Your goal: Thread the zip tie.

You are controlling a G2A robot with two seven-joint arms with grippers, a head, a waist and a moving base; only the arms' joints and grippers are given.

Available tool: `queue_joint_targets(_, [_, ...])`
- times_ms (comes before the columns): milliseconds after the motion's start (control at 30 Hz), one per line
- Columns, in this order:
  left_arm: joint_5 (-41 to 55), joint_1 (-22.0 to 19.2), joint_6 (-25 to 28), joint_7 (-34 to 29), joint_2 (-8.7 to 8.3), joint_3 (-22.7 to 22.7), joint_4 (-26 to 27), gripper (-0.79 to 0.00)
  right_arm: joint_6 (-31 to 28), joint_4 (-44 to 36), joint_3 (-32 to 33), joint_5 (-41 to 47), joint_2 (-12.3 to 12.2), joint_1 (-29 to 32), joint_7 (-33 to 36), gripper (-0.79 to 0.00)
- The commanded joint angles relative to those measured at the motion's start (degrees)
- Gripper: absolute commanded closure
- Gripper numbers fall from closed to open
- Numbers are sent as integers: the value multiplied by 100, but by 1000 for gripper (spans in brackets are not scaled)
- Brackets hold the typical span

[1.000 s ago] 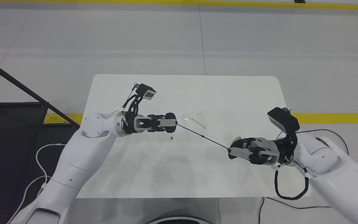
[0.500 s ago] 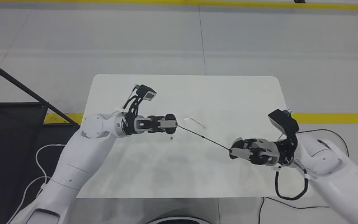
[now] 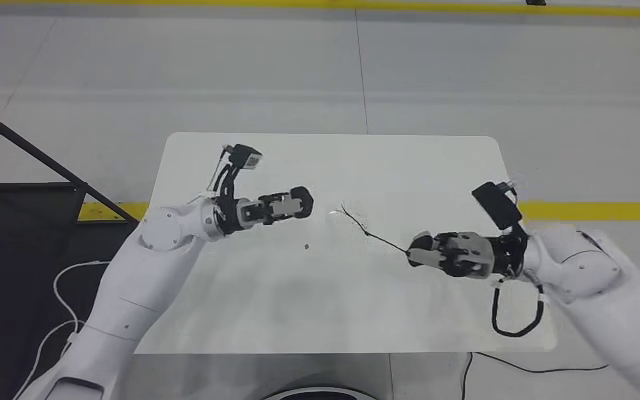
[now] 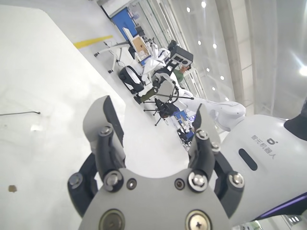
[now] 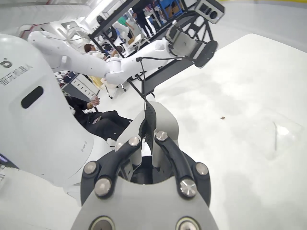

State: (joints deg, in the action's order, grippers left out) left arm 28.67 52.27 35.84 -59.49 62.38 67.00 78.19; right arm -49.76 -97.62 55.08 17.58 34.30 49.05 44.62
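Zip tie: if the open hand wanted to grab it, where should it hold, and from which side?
Probably the free end of the zip tie, just back from its bent tip. The right hand is shut on the other end, so the thin strap sticks out toward the open left hand. Come in from that left side, with a finger on either side of the strap.

My left gripper (image 3: 306, 202) is over the table (image 3: 430, 165)'s left half, my right gripper (image 3: 411, 250) over its right. The zip tie (image 3: 372, 236), in the right one, points toward the left one and ends short of it.
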Motion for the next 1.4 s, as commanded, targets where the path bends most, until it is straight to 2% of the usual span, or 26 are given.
queue_joint_targets(0, [-341, 152, -25, 390, -27, 143, 166, -785, 707, -230, 116, -645, 9, -3, -290, 0])
queue_joint_targets(167, [-1186, 648, -261, 1323, -94, 524, 765, -785, 2664, -1129, 212, -2331, 55, 107, -999, 0])
queue_joint_targets(267, [-1621, 929, -439, 1795, -120, 701, 1096, -785, 3564, -1456, 164, -2990, 104, 123, -1183, 0])
queue_joint_targets(333, [-1693, 1093, -537, 1987, -129, 783, 1283, -785, 3959, -1603, 98, -3215, 151, 140, -1320, 0])
queue_joint_targets(700, [-1542, 1180, -505, 1946, -137, 827, 1367, -785, 3959, -1603, 98, -3215, 151, 140, -1320, 0])
queue_joint_targets(767, [-1542, 1180, -505, 1946, -137, 827, 1367, -785, 4173, -1662, 92, -3515, 153, 184, -1262, 0])
queue_joint_targets(933, [-1670, 1234, -743, 2200, -117, 782, 1520, -785, 5254, -2384, -64, -5117, 168, 245, -642, 0])
queue_joint_targets(1100, [-1690, 1227, -808, 2245, -107, 754, 1545, -785, 6443, -2953, -601, -7081, 273, 139, 691, 0])
queue_joint_targets(1233, [-1690, 1227, -808, 2245, -107, 754, 1545, -785, 6825, -2929, -1341, -8370, 542, -277, 1812, 0])
queue_joint_targets(1367, [-1690, 1227, -808, 2245, -107, 754, 1545, -785, 6932, -2521, -2041, -8845, 989, -923, 2462, 0])
